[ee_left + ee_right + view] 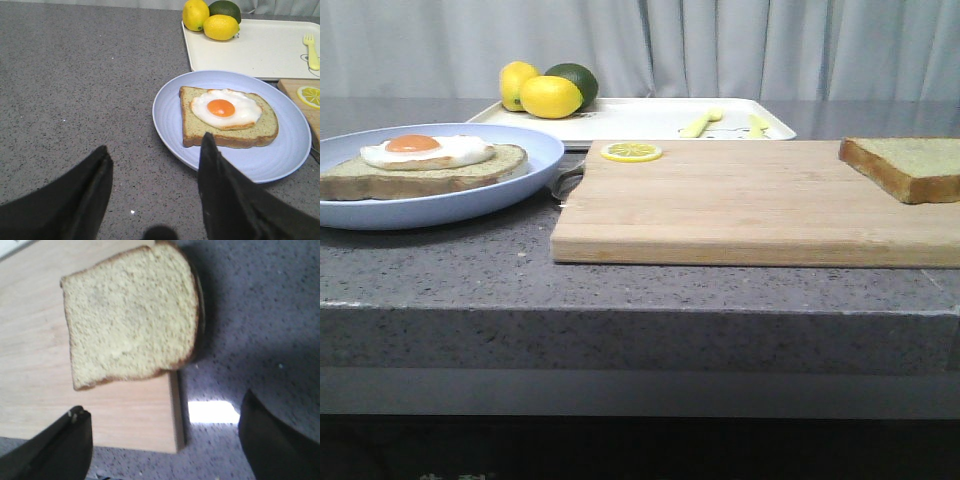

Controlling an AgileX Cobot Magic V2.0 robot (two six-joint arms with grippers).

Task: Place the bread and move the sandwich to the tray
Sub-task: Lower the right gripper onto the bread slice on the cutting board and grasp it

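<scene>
The bread [131, 315] looks light, soft and crushable; it is best pinched gently by its crust edges. It lies at the board's [740, 205] three o'clock end. Both grippers, left [155, 170] and right [165, 440], hang spread wide, holding nothing.

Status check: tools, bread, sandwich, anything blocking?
Both tools open, empty: left tool, right tool. Bread on cutting board, overhanging its edge. Sandwich on blue plate. Tray holds lemons, lime, cutlery.

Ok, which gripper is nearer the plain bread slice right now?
Right. The right gripper hovers open over the cutting board corner, just short of the bread. The left gripper is open by the blue plate holding the sandwich, at the table's other side.
</scene>
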